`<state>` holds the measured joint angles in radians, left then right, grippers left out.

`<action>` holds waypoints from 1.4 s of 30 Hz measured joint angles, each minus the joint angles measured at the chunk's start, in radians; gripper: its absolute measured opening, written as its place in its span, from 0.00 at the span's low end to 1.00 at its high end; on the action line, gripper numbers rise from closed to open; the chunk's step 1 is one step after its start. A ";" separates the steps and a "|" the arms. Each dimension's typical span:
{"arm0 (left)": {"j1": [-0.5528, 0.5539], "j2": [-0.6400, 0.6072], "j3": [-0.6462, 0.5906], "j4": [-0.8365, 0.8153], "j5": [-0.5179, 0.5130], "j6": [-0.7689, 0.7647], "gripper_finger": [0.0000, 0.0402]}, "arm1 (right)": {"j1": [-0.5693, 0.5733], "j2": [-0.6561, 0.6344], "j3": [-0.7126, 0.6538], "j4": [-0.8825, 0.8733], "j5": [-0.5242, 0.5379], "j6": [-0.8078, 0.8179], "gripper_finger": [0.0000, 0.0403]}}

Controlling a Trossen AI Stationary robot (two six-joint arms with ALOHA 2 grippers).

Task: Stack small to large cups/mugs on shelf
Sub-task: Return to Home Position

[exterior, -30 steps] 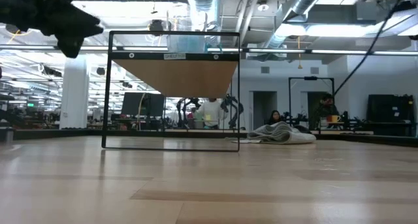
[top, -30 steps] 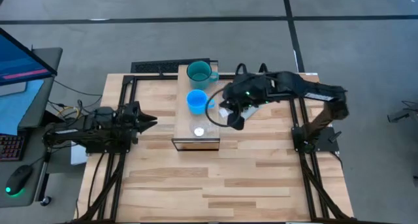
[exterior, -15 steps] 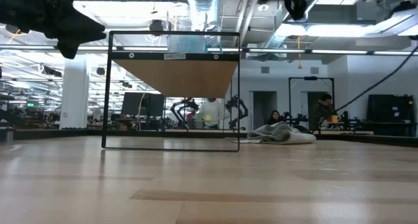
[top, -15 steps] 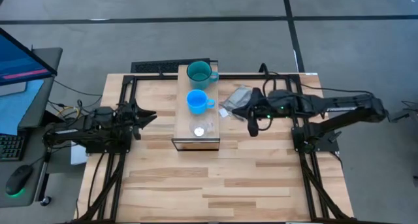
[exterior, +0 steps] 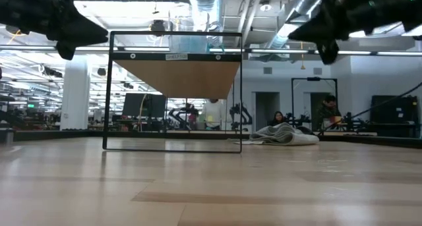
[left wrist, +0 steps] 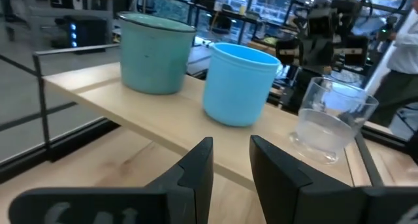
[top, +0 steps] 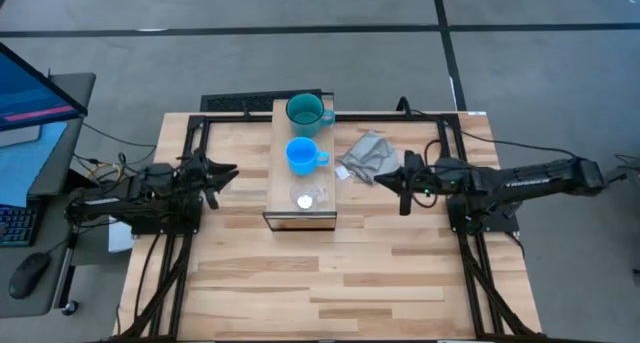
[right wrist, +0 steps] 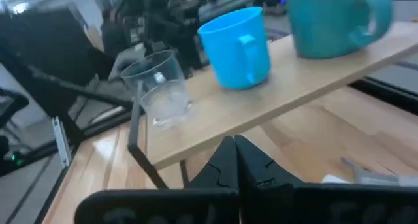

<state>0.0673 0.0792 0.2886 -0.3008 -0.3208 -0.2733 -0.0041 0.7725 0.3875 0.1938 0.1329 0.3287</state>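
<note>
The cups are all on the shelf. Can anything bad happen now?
Maybe. The glass cup stands near the end of the shelf, so a bump could tip it off. The left gripper and right gripper hang about level with the shelf top, pointing toward it; a wrong move forward could bump it.

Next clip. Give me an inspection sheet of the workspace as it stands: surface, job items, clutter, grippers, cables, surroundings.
Surface: slatted wooden table, carrying the shelf between the two arms.
Job's things: teal mug, blue mug and glass cup stand upright in a row on the shelf, apart, ordered by size.
Clutter: grey cloth lies on the table right of the shelf.
Grippers: left gripper left of the shelf, fingers slightly open, empty; right gripper right of the shelf, beside the cloth, fingers shut, empty.
Cables: cables trail off the table's left side.
Surroundings: monitor, mouse; a person in the room behind.
</note>
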 joint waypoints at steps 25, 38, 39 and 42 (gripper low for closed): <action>0.114 -0.032 0.000 -0.085 -0.088 0.078 0.23 | -0.385 -0.285 -0.333 0.189 -0.231 0.019 0.01; 0.251 -0.075 -0.191 0.176 0.006 0.095 0.18 | -0.560 -0.283 -0.380 0.235 -0.379 0.036 0.01; 0.266 -0.076 -0.214 0.204 0.029 0.087 0.17 | -0.565 -0.283 -0.380 0.236 -0.391 0.036 0.01; 0.316 -0.075 -0.236 0.243 0.065 0.080 0.12 | -0.584 -0.283 -0.380 0.225 -0.410 0.030 0.01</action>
<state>0.3838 0.0047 0.0522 -0.0581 -0.2557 -0.1933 -0.5881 0.4896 0.0074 0.4190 -0.2776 0.3592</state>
